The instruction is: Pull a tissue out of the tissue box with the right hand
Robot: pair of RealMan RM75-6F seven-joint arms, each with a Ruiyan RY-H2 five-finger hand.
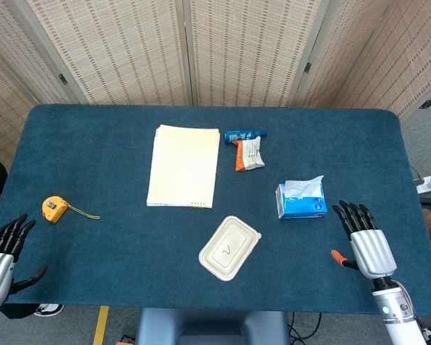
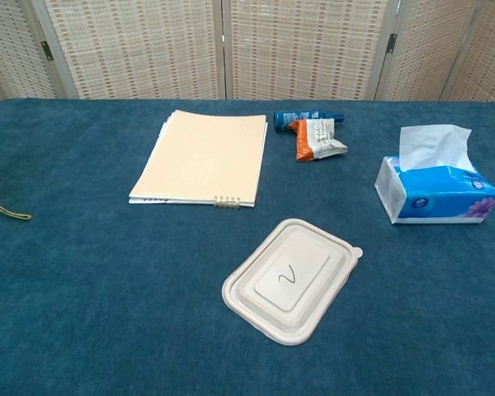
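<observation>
Woven folding screens stand behind a blue-carpeted tabletop [image 1: 93,165], whose near edge and right-hand stretch lie open around the robot's hands. The right hand [image 1: 364,241] rests flat near the tabletop's near right corner, fingers extended and slightly apart, holding nothing. The tissue box [image 1: 300,200], blue and white with a tissue [image 1: 303,186] standing up from its slot, sits toward the right edge, just beyond the right hand's fingertips and a little to their left, apart from them. The left hand [image 1: 3,251] lies at the near left corner, fingers spread, empty. A yellow tape measure [image 1: 54,208] sits near it. A paper pad [image 1: 183,165], a snack packet, a blue bottle and a lidded food container [image 1: 230,247] occupy the middle.
</observation>
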